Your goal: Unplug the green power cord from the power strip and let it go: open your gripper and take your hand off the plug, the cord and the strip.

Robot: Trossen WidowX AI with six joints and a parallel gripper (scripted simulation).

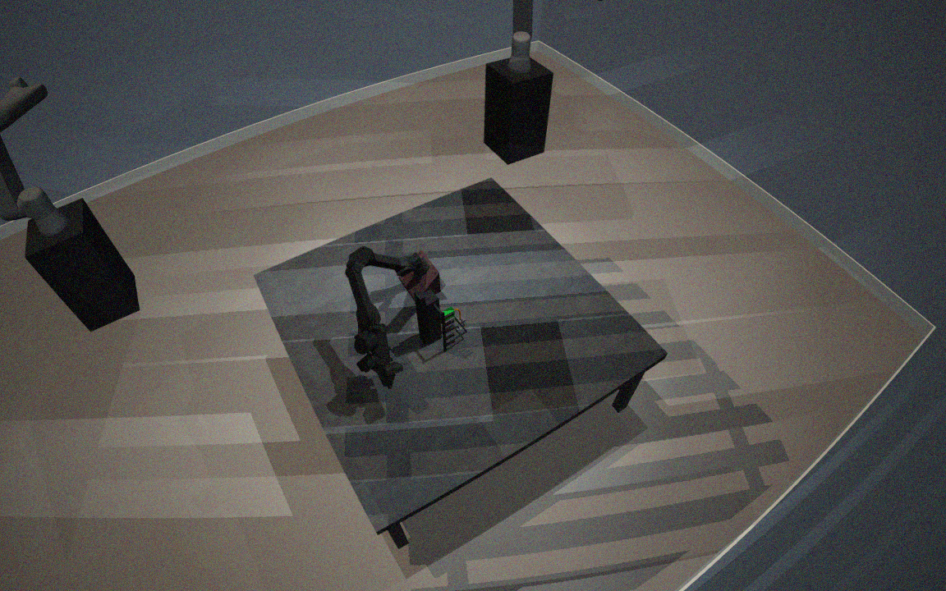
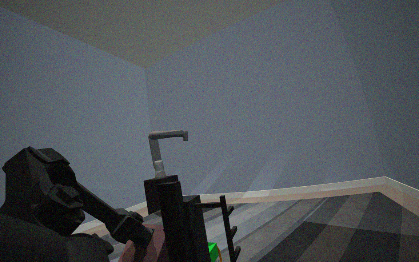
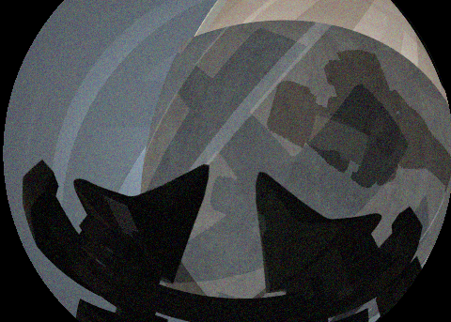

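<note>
Black two-finger gripper (image 3: 231, 204) part-open, grasping nothing, dark table top (image 1: 535, 367) below. Bright green plug (image 2: 213, 250) half hidden behind black post (image 2: 176, 221); cord, strip indistinct.

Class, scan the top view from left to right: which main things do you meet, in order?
Left black pedestal → gripper → green plug → far black pedestal → table's right leg.

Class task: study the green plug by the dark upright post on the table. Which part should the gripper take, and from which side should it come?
Grip the green plug by its blocky body, across two opposite flat faces. Probably come from above, since the post and rack crowd its sides. The gripper, partly open and empty, is away from it.
</note>
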